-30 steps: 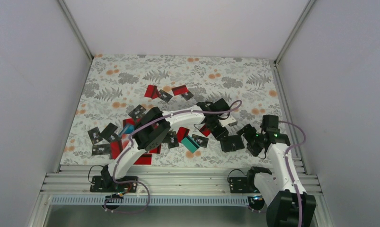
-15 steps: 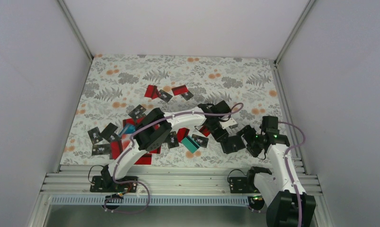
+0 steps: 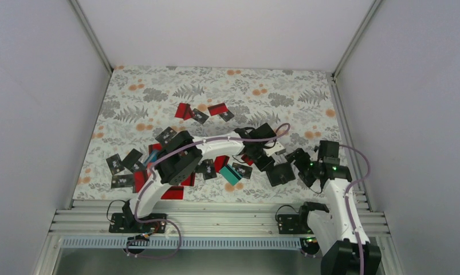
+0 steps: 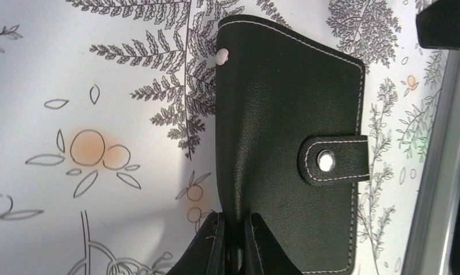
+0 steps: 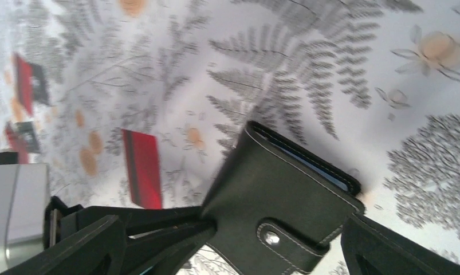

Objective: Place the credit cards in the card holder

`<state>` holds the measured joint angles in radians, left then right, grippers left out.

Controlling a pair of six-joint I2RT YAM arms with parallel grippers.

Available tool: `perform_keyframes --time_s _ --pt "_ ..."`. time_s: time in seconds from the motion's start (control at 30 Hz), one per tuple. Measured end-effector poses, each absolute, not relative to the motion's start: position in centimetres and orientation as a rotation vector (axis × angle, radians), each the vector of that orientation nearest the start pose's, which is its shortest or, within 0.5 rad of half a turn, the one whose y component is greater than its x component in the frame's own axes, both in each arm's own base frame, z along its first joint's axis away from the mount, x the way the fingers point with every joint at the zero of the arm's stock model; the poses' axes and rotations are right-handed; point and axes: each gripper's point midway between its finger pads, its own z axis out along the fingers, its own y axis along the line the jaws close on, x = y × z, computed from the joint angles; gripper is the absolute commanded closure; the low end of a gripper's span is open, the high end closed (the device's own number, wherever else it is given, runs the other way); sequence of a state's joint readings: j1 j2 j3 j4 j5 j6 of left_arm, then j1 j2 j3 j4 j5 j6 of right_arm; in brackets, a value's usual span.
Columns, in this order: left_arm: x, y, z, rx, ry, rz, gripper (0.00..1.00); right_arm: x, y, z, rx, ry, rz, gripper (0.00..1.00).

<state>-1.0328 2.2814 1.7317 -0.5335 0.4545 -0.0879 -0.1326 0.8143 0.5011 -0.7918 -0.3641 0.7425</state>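
The card holder [image 3: 281,173] is a black stitched pouch with a snap tab, lying on the floral cloth at right of centre. My left gripper [image 4: 234,222] is shut on a raised fold of its far edge. In the right wrist view the holder [image 5: 284,195] sits tilted, with a blue edge showing in its opening. My right gripper [image 5: 233,232] is open, one finger on each side of the holder, with nothing gripped. Credit cards lie scattered: a red one [image 5: 142,168] is close by. Red [image 3: 184,110], teal [image 3: 230,175] and black [image 3: 117,164] cards lie further left.
A metal rail [image 4: 439,189] runs just beyond the holder's near side at the cloth's edge. White walls enclose the cloth [image 3: 158,91] on three sides. The left arm [image 3: 216,146] stretches across the card pile, covering some cards.
My left gripper has shut on the card holder's edge. The holder and the left wrist shifted slightly toward the near left. The right gripper stayed open beside it.
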Motion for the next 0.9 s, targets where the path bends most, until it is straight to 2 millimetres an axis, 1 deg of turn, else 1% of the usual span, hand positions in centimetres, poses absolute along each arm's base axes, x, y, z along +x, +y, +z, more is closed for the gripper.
perform_keyframes --time_s 0.07,0.13,0.23,0.3,0.43,0.5,0.57,0.67,0.73,0.8,0.87,0.9 --pt "21.1 -50.1 4.5 1.395 2.443 -0.934 0.98 20.8 3.8 8.9 0.981 2.476 0.711 0.05" --pt "21.3 -50.1 6.1 1.353 2.427 -0.941 0.98 21.4 4.0 10.1 0.914 2.424 0.740 0.04" --pt "22.1 -49.7 9.7 1.266 2.383 -0.957 0.98 22.2 4.5 12.3 0.811 2.348 0.788 0.03" --pt "22.7 -49.0 12.4 1.198 2.352 -0.976 0.98 22.9 5.1 14.0 0.723 2.304 0.841 0.02" --pt "25.1 -46.1 18.1 1.035 2.285 -1.011 0.97 24.0 6.9 16.8 0.556 2.218 0.983 0.02" --pt "26.2 -44.8 20.2 0.968 2.256 -1.013 0.98 24.4 7.9 18.5 0.463 2.160 1.058 0.02" --pt "27.3 -43.2 21.8 0.897 2.240 -1.012 0.98 24.7 8.7 20.1 0.381 2.105 1.119 0.04" --pt "28.4 -40.7 23.7 0.799 2.229 -1.021 0.98 25.1 9.9 22.6 0.250 2.002 1.231 0.07" --pt "29.0 -39.3 24.8 0.743 2.223 -1.034 0.98 25.3 10.6 23.7 0.190 1.961 1.285 0.08" --pt "29.4 -38.0 26.4 0.696 2.202 -1.056 0.98 25.7 11.3 24.7 0.126 1.927 1.339 0.08" --pt "29.7 -37.2 28.0 0.669 2.171 -1.076 0.98 26.1 12.2 25.2 0.064 1.910 1.397 0.09" --pt "29.6 -36.9 28.7 0.666 2.157 -1.092 0.98 26.2 12.7 25.3 0.045 1.906 1.421 0.11"
